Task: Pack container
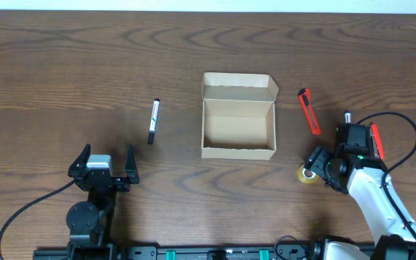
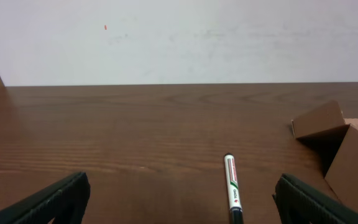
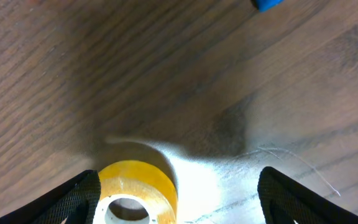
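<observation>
2 arms sat at the near edge of a brown wooden table [image 1: 49, 72], with the cardboard box [image 1: 237, 124] in the middle of it, between them and a bit farther back. The box stood open, its flap lid folded back on the far side, and I could see nothing inside it.

The left pincer [image 1: 107, 152] hovered near the left, its fingers [image 2: 61, 198] spread wide apart and holding nothing. A black and white pen [image 1: 153, 120] lay farther back, left of the box and apart from it; from the left wrist it showed between the 2 fingers, pointing away.

The right pincer [image 1: 313, 167] was low over the table, near and to the right of the box's near right corner. Its fingers [image 3: 291, 199] were wide apart with a yellow roll of tape [image 1: 308, 175] lying flat between them, close against 1 finger and well clear of the other, so not clamped.

1 orange cutter [image 1: 308, 111] lay just right of the box, toward its far corner. A second orange cutter [image 1: 375, 141] lay farther right, beside the right arm. A small blue bit [image 3: 267, 4] showed at the top edge of the right wrist view; I couldn't tell what it was.
</observation>
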`<action>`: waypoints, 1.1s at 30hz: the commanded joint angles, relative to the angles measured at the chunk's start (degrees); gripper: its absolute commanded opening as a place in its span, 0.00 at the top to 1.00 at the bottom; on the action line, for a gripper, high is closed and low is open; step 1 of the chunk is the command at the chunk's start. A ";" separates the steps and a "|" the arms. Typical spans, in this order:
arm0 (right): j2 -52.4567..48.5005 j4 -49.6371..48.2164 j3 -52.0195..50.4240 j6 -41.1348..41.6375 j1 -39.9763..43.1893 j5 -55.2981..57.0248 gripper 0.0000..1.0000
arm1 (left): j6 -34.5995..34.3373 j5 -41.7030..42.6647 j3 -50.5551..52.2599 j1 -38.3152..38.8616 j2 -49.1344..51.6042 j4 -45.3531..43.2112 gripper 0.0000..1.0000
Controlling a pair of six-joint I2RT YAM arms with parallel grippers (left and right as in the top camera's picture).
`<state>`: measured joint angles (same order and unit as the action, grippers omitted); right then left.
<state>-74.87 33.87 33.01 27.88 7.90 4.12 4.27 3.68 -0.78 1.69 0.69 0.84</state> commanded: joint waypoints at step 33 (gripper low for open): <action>-6.38 -1.92 -0.35 1.18 -0.76 0.52 0.25 | -0.61 0.15 0.50 -0.22 -0.44 3.19 0.05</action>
<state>-80.53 31.86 33.28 28.73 7.90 4.95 4.27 3.68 -0.78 1.69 0.69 0.84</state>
